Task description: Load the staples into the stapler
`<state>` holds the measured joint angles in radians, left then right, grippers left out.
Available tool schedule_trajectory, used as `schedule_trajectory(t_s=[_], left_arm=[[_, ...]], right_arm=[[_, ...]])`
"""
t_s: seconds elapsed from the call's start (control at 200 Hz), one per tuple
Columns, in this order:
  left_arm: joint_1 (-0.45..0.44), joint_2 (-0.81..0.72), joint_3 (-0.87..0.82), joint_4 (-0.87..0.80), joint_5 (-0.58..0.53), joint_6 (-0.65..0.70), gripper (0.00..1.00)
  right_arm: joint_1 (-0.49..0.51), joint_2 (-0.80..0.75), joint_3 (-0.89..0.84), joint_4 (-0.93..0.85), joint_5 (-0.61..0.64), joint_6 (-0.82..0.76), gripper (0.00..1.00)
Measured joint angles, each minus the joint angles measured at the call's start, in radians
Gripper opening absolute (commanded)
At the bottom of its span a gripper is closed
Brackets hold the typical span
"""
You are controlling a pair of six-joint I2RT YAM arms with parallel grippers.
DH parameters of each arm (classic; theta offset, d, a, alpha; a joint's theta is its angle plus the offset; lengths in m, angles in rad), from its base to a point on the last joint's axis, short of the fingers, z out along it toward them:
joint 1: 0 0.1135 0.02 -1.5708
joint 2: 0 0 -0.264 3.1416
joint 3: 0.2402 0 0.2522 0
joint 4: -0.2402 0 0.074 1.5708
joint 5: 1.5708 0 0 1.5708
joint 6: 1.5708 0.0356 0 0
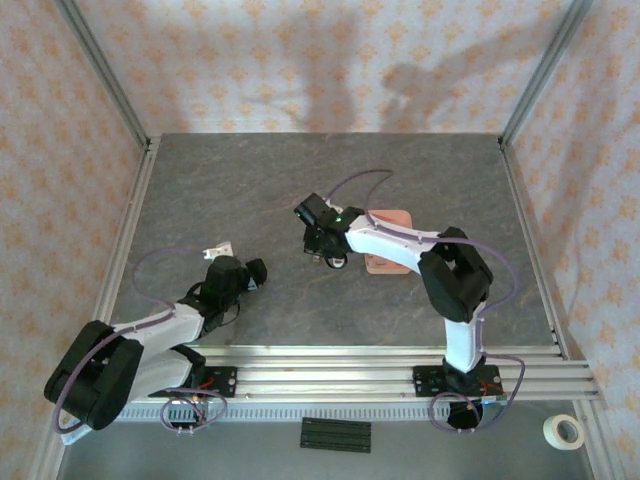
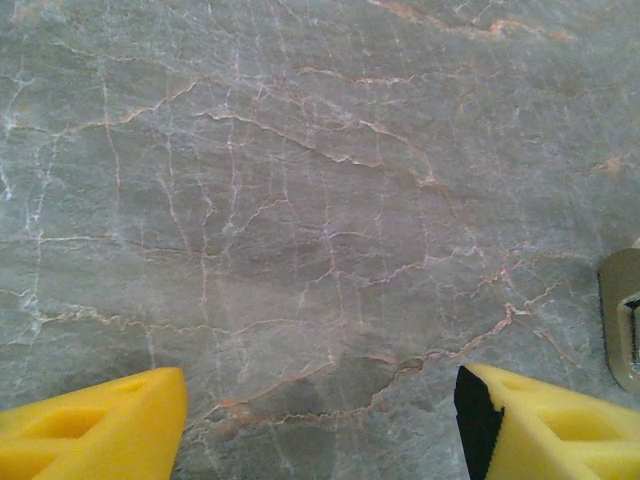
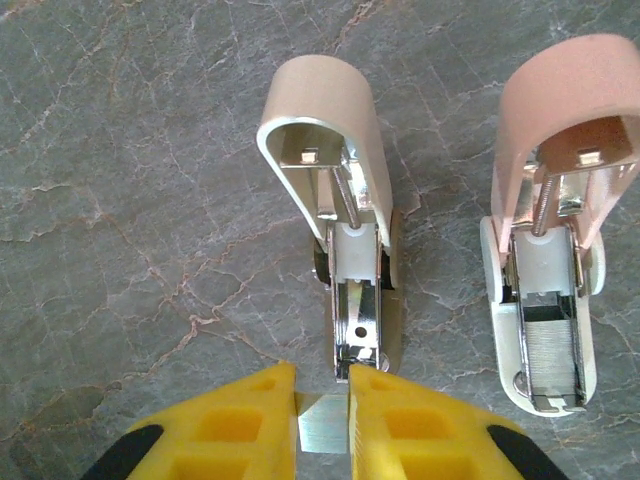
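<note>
Right wrist: two open staplers [image 3: 340,200] [image 3: 548,250], one staple strip [image 3: 322,425] (pinched by jaws).

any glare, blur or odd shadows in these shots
Top external: even light, with dark shadows thrown on the back wall. Left wrist: the table looks flat-lit and slightly soft, the left fingers cropped at the bottom corners. Right wrist: sharp, with bright glare on the stapler's metal rail and on the staples between the right fingers.

Grey veined tabletop [image 1: 250,180] between peach floral-patterned walls [image 1: 300,60], aluminium corner posts [image 1: 100,70]
</note>
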<state>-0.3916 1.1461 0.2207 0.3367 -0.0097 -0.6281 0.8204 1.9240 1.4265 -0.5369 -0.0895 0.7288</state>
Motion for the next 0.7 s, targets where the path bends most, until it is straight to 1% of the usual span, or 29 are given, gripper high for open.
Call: schedule_trajectory(t_s=[0.25, 0.701], left_arm=[[0.0, 0.043, 0.0, 0.029, 0.001, 0.0, 0.72], [0.0, 0.077, 0.001, 0.051, 0.001, -0.002, 0.72]], right_arm=[[0.0, 0.051, 0.059, -0.039, 0.02, -0.013, 0.19], [-0.02, 0.067, 0.066, -0.055, 0.023, -0.019, 0.19]])
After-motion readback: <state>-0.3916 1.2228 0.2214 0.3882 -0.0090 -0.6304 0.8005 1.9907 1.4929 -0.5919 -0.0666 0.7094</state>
